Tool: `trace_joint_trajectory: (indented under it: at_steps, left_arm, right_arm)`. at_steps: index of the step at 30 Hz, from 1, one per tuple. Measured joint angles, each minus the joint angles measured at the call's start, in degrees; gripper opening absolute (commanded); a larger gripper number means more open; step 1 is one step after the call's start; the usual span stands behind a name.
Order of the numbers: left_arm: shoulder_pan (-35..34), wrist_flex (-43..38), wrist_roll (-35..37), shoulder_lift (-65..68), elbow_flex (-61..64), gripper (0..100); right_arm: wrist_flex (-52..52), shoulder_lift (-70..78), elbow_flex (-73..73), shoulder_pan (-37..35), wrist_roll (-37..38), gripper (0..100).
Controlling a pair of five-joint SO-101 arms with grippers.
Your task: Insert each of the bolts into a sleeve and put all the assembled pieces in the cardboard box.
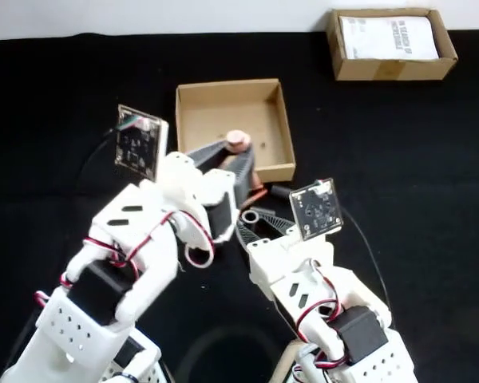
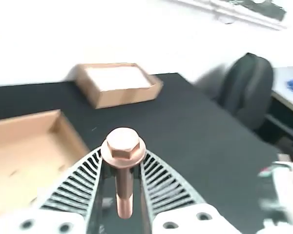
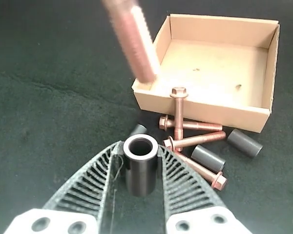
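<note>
My left gripper (image 2: 122, 152) is shut on a copper bolt (image 2: 123, 175), held head up with the shank pointing down. In the high view this gripper (image 1: 236, 153) and its bolt (image 1: 238, 141) sit over the front edge of the open cardboard box (image 1: 193, 128). My right gripper (image 3: 140, 148) is shut on a dark sleeve (image 3: 140, 168), held upright with the bore facing up. The held bolt's shank (image 3: 132, 41) hangs above and beyond that sleeve. Several loose bolts (image 3: 190, 125) and sleeves (image 3: 207, 158) lie just in front of the box (image 3: 215, 68).
A second cardboard box (image 1: 391, 68) with a printed sheet inside stands at the far right of the black table. A dark chair (image 2: 246, 87) stands beyond the table. The two arms are close together near the table's middle.
</note>
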Motion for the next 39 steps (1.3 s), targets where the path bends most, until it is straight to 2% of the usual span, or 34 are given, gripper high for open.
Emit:
trace_joint_trajectory:
  at_steps: [6, 13, 20, 28, 36, 39]
  left_arm:
    - [3.69, -0.09, -0.09, 4.13, -1.23, 1]
    - [3.87, 7.03, -4.13, 4.75, -3.34, 1]
    - [3.87, 7.56, -5.80, 5.01, -3.34, 1]
    - [3.96, -0.97, -6.15, 5.10, 3.69, 1]
    - [4.48, -1.85, -6.15, 5.01, 5.19, 1]
    - [4.57, -1.85, -8.62, 5.01, 5.19, 1]
  right_arm:
    - [0.00, 0.00, 0.00, 0.00, 0.00, 0.7]
    - [0.00, 0.00, 0.00, 3.25, 0.00, 0.7]
    - [0.00, 0.00, 0.00, 3.69, 0.00, 0.7]
    - [0.00, 0.00, 0.00, 3.69, 0.00, 0.7]
    - [0.00, 0.00, 0.09, 3.69, 0.00, 0.7]
    - [0.00, 0.00, 0.09, 3.69, 0.00, 0.7]
